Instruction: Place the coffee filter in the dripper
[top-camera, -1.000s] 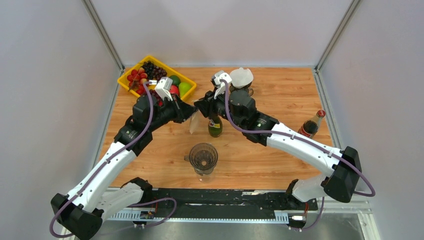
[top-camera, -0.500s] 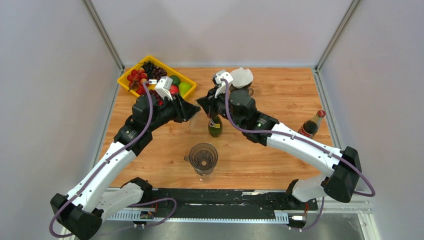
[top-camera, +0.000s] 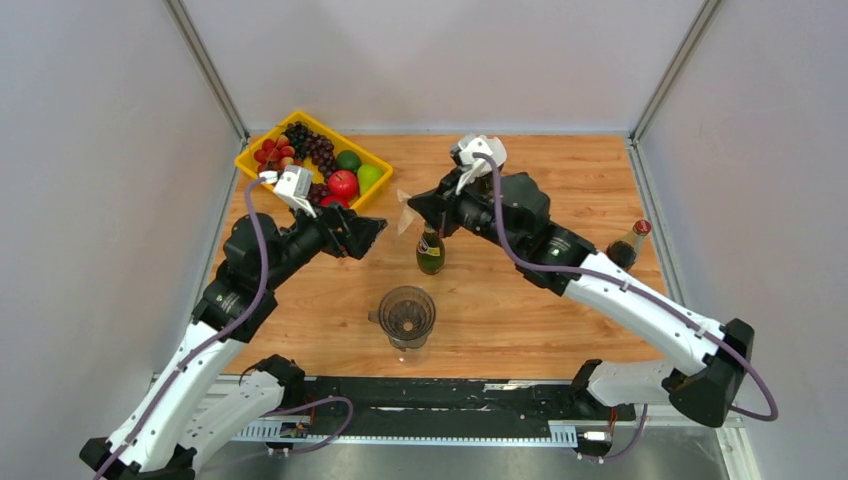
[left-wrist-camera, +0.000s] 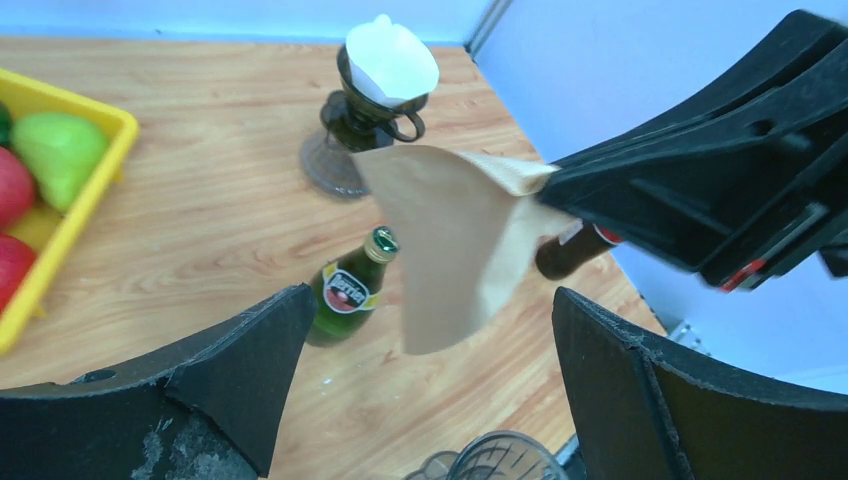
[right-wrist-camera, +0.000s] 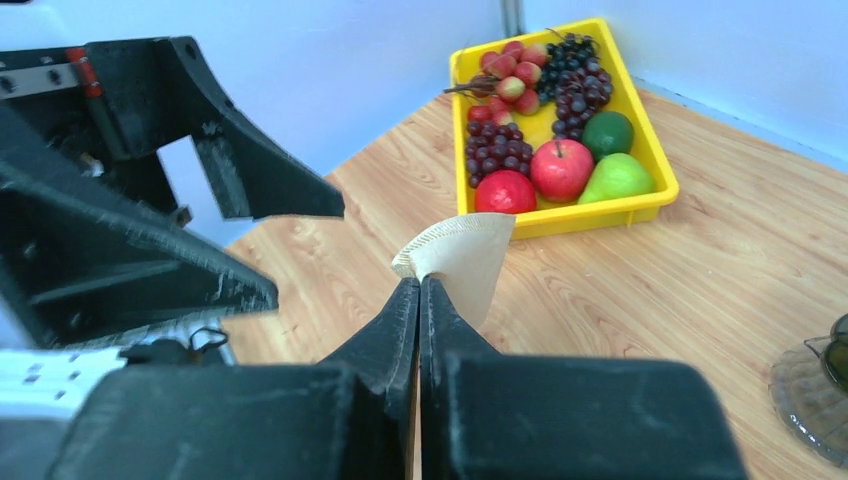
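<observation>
A tan paper coffee filter (top-camera: 404, 213) hangs in the air above the table, pinched at its edge by my shut right gripper (top-camera: 413, 206). The right wrist view shows the filter (right-wrist-camera: 465, 258) fanning out past the pressed-together fingertips of that gripper (right-wrist-camera: 419, 285). My left gripper (top-camera: 372, 232) stands wide open a short way left of the filter and apart from it; in its own view the filter (left-wrist-camera: 455, 240) hangs ahead of the open left gripper (left-wrist-camera: 430, 305). The clear ribbed dripper (top-camera: 405, 315) stands empty near the front, its rim (left-wrist-camera: 500, 458) showing low in the left wrist view.
A green bottle (top-camera: 430, 250) stands just below the held filter. A dark stand carrying a white filter (top-camera: 484, 155) sits at the back, a yellow fruit tray (top-camera: 262, 150) at the back left, and a dark sauce bottle (top-camera: 625, 245) at the right.
My left gripper opened, let go of the filter and drew back to the left. My right gripper shut on the filter and shifted it slightly right and up.
</observation>
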